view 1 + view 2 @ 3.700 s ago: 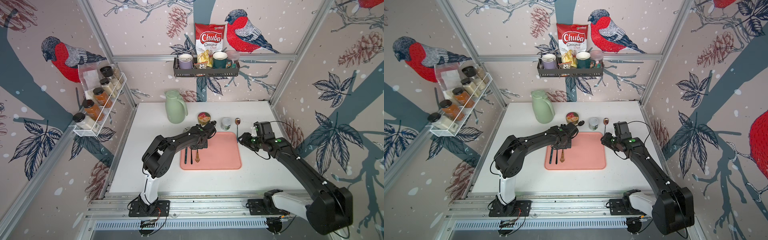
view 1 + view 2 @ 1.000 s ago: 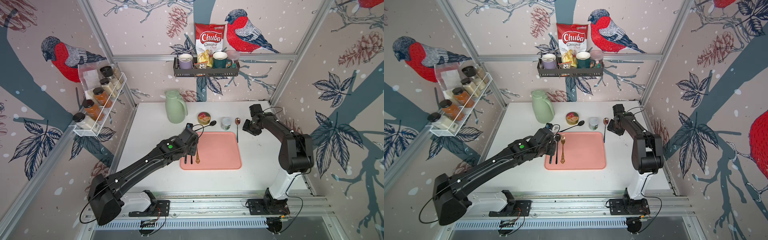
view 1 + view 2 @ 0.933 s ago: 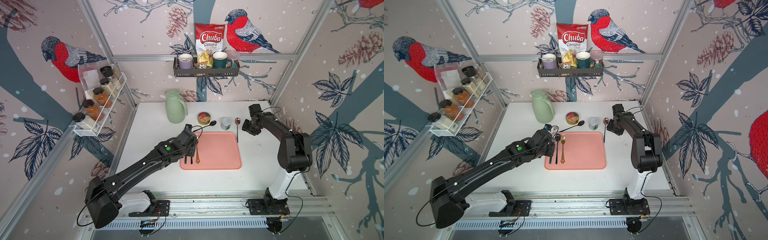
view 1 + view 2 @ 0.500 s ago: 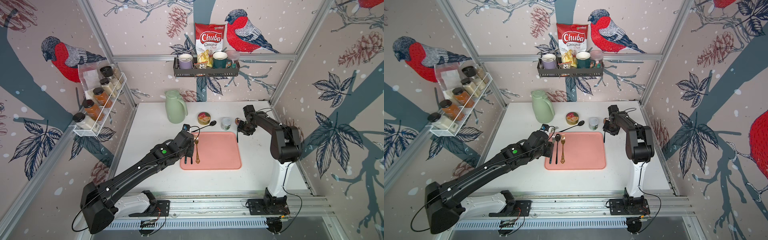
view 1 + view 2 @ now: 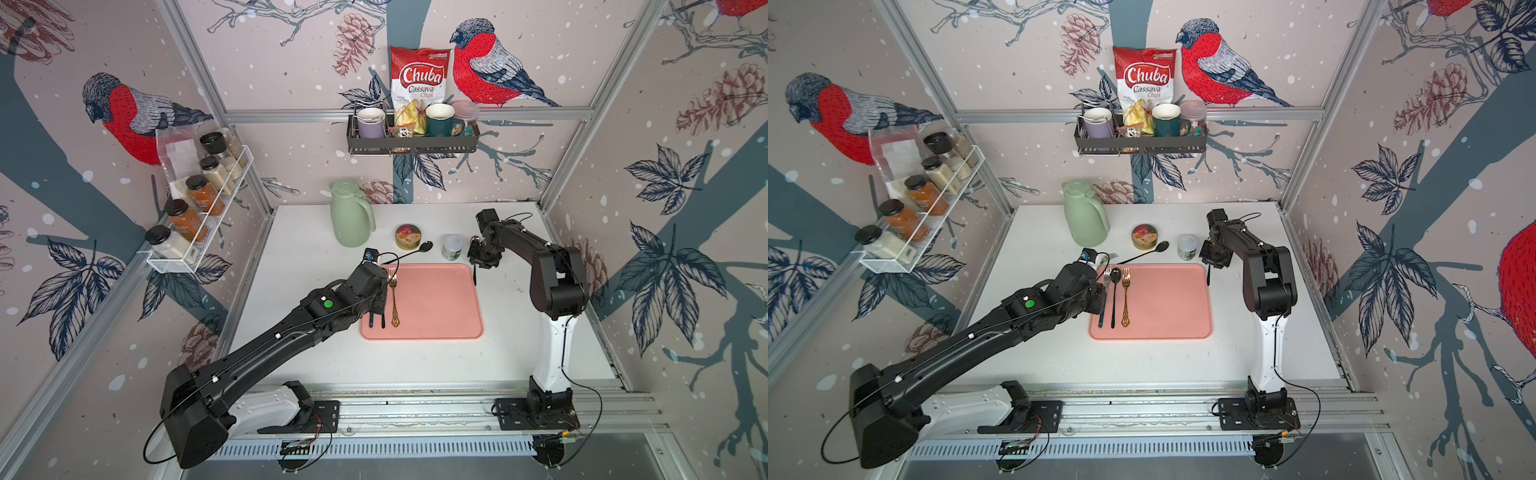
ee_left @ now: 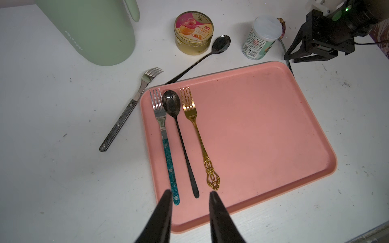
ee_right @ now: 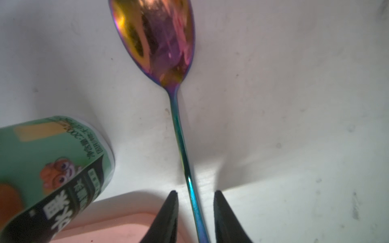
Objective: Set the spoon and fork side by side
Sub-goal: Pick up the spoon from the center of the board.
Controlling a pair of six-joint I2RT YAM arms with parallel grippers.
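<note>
A pink tray [image 6: 263, 130] holds a teal-handled fork [image 6: 160, 117], a black spoon [image 6: 171, 103] and a gold fork [image 6: 190, 111], lying parallel along its left side. My left gripper [image 6: 189, 192] hovers open over their handle ends with nothing between its fingers; in a top view it [image 5: 1097, 298] is beside the teal fork. An iridescent spoon [image 7: 155, 42] lies on the white table by the tray's far right corner. My right gripper [image 7: 195, 191] straddles its handle, open, with a gap on each side. In a top view that gripper [image 5: 482, 264] hides most of the spoon.
Off the tray lie a long black spoon [image 6: 197, 61] and a dark-handled fork [image 6: 126, 113]. A green jug [image 5: 351, 220], a candy tin [image 5: 408, 237] and a small green-labelled jar [image 5: 452, 247] stand behind the tray; the jar is close to the right gripper.
The right gripper has moved down over the iridescent spoon's handle, its jaws narrowing. The left arm has drawn back a little from the gold fork.
</note>
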